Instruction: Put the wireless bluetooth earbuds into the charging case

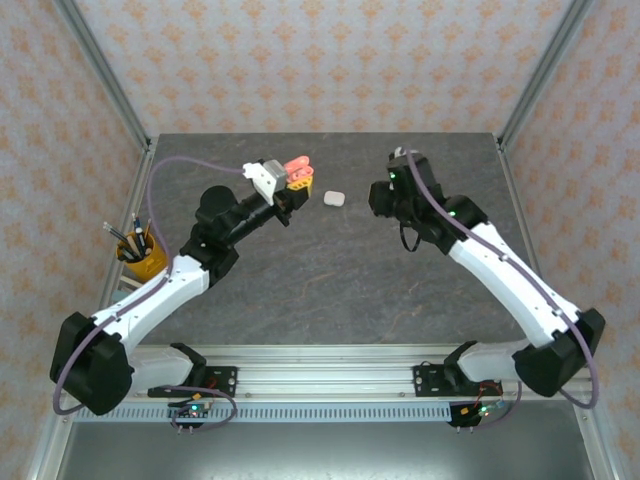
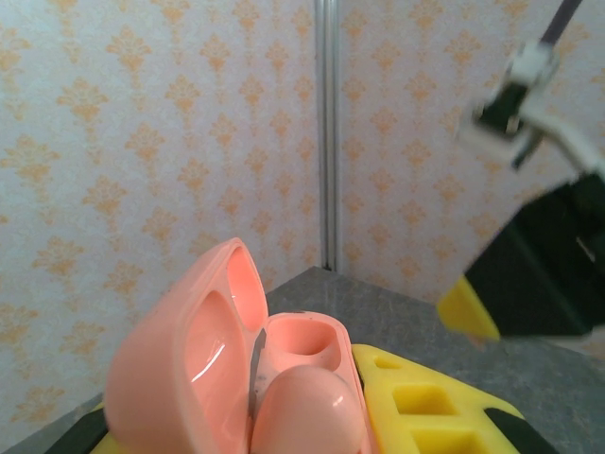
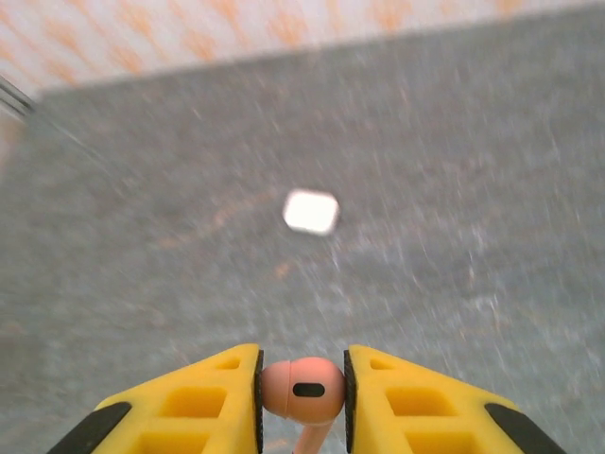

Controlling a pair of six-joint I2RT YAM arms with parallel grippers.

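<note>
Left gripper [image 1: 297, 177], just left of the white case [image 1: 334, 198] lying on the grey table [image 1: 330, 290], is clamped on the coral-pink charging case [image 2: 227, 359]. Its lid is swung open and one socket [image 2: 307, 339] is visibly empty; the rounded pink form in front cannot be told as earbud or case body. Right gripper [image 3: 302, 378], to the right of the white case, is closed on a coral-pink earbud [image 3: 302, 390], head pinched between the yellow fingers [image 3: 416, 407], while a yellow cup [image 1: 143, 262] holding pens stands well left of the white case.
</note>
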